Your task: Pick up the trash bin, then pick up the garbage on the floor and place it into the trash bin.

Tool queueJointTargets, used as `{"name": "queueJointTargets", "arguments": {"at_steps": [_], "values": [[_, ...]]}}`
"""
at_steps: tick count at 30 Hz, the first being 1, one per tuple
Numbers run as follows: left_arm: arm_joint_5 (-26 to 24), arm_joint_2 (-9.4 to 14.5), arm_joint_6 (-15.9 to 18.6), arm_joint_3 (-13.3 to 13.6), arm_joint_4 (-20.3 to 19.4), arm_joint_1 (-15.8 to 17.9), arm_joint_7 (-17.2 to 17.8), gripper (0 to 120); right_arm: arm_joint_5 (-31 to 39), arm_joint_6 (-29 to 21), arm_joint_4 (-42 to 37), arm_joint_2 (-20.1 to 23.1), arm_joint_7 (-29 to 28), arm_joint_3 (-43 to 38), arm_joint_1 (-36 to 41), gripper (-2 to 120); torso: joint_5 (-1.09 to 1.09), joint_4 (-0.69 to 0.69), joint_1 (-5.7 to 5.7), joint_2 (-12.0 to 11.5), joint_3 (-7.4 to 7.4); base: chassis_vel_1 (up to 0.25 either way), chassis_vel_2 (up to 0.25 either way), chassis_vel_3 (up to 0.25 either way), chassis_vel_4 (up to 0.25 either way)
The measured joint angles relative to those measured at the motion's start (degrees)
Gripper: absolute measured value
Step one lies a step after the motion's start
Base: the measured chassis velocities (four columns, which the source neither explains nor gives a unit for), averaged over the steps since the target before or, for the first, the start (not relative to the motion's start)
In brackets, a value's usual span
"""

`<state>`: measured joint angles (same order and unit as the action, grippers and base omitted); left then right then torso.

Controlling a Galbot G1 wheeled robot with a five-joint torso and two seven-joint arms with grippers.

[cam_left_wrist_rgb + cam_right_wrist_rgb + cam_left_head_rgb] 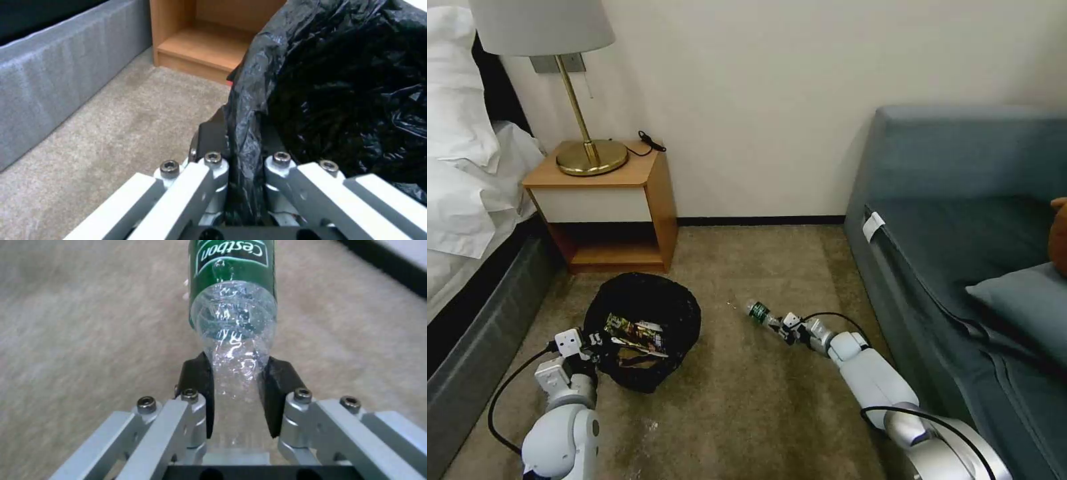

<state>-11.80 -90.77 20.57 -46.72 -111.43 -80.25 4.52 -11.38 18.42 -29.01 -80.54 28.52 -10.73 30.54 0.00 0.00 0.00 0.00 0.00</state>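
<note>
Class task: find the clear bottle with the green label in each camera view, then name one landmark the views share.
Head view: bottle at centre, low over the carpet, held by the right gripper.
Left wrist view: no bottle; the left gripper clamps the bin rim.
Right wrist view: bottle top centre, running down between the fingers.
Shared landmark: the carpet.
</note>
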Motion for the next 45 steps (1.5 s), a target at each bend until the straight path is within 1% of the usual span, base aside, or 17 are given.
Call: {"name": "queueJointTargets", "arguments": {"at_steps": [7,10,13,14,17,20,23,26,29,32,33,34,35,36,37,39,45], "values": [[0.2,-0.1,0.0,0.2,0.0,0.0,0.0,4,3.9,0.2,-2.8,0.5,-0.3,-0.8,0.6,20,0.00,0.01,0.00,0.0,0.00,0.000,0.000,0.000,0.000],[0.3,-0.2,0.0,0.2,0.1,0.0,0.0,4,7.1,0.1,-5.8,1.0,-0.3,-0.3,1.0,20,0.00,0.00,0.00,0.0,0.00,0.000,0.000,0.000,0.000],[0.2,-0.2,0.0,0.2,0.1,-0.1,0.0,4,7.9,0.2,-6.8,1.1,-0.7,-0.3,1.1,20,0.00,0.01,0.00,0.0,0.00,0.000,0.000,0.000,0.000],[0.1,-0.2,0.0,0.1,0.1,-0.1,0.0,4,9.9,0.3,-9.1,1.4,-1.0,0.0,1.3,20,0.00,0.00,0.00,0.0,0.00,0.000,0.000,0.000,0.000],[0.0,-0.2,-0.1,0.1,0.1,-0.2,0.0,4,11.6,0.2,-11.2,1.8,-1.5,0.8,1.6,20,0.00,0.00,0.00,0.0,0.00,0.000,0.000,0.000,0.000],[-0.1,-0.2,-0.1,0.1,0.1,-0.2,-0.1,4,15.2,-0.4,-16.7,2.7,-2.9,2.9,2.2,20,0.00,0.00,0.00,0.0,0.00,0.000,0.000,0.000,0.000],[0.0,-0.2,-0.1,0.1,0.2,-0.1,-0.1,4,15.9,-0.4,-18.1,2.8,-3.2,3.1,2.2,20,0.00,0.00,0.00,0.0,0.00,0.000,0.000,0.000,0.000],[0.0,-0.1,0.0,0.2,0.2,0.5,-0.1,4,19.8,-1.6,-25.0,2.8,-5.9,4.5,2.5,20,0.00,0.00,0.00,0.0,0.00,0.000,0.000,0.000,0.000],[0.0,-0.1,0.1,0.2,0.2,0.6,-0.1,4,20.4,-1.7,-26.6,2.8,-6.8,5.3,2.6,20,-0.01,0.00,0.00,0.0,0.00,0.000,0.000,0.000,0.000],[-0.1,0.0,0.2,0.1,0.2,0.8,-0.1,4,22.5,-2.0,-31.4,2.7,-10.7,8.3,3.4,20,-0.01,0.00,0.00,0.0,0.00,0.000,0.000,0.000,0.000],[-0.1,0.0,0.2,0.1,0.2,0.8,-0.1,4,22.5,-2.0,-31.4,2.7,-10.7,8.3,3.4,20,-0.01,0.00,0.00,0.0,0.00,0.000,0.000,0.000,0.000],[-0.1,0.0,0.3,0.1,0.3,1.0,-0.1,4,23.7,-2.8,-34.2,2.7,-11.6,9.6,4.1,20,0.00,0.00,0.00,0.0,0.00,0.000,0.000,0.000,0.000],[-0.1,0.0,0.3,0.1,0.3,1.0,-0.1,4,23.7,-2.8,-34.2,2.7,-11.6,9.6,4.1,20,0.00,0.00,0.00,0.0,0.00,0.000,0.000,0.000,0.000],[-0.1,0.0,0.4,0.1,0.4,1.2,-0.1,4,24.9,-3.7,-37.1,2.7,-12.3,11.0,4.9,20,-0.01,0.01,0.00,0.0,0.00,0.000,0.000,0.000,0.000],[-0.1,0.0,0.4,0.1,0.4,1.2,-0.1,4,24.9,-3.7,-37.1,2.7,-12.3,11.0,4.9,20,-0.01,0.01,0.00,0.0,0.00,0.000,0.000,0.000,0.000],[-0.1,0.0,0.7,0.1,0.5,1.8,0.0,4,25.9,-4.7,-42.5,2.6,-13.3,13.9,6.1,20,0.00,0.00,0.00,0.0,0.00,0.000,0.000,0.000,0.000],[0.0,-0.1,0.8,0.3,0.5,2.3,0.0,4,26.3,-5.9,-46.8,1.6,-14.9,18.6,6.6,20,-0.01,0.01,0.00,0.0,0.00,0.000,0.000,0.000,0.000]]}}
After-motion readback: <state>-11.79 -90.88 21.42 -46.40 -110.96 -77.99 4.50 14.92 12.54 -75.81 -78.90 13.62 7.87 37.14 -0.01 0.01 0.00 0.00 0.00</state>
